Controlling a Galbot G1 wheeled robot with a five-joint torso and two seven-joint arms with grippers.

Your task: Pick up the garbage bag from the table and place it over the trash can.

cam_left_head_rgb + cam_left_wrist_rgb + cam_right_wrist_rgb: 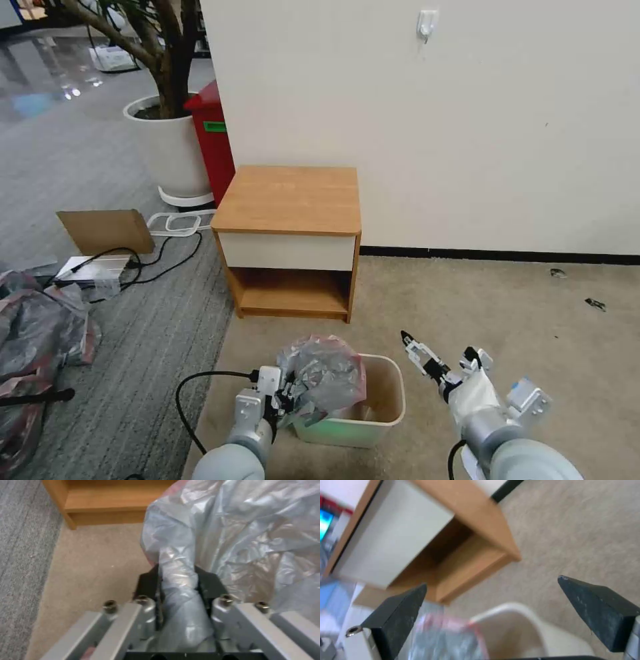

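The garbage bag, crumpled grey plastic with a pinkish rim, hangs over the left half of the cream trash can on the carpet in front of the table. My left gripper is at the bin's left side, shut on a twisted fold of the garbage bag between its black pads. My right gripper hovers open just right of the bin. Its dark fingers are spread wide above the trash can rim, with the garbage bag below them and the table beyond. The tabletop is bare.
A red bin and a white plant pot stand left of the table by the wall. On the grey carpet to the left lie a cardboard sheet, cables and a big plastic heap. Open beige carpet extends to the right.
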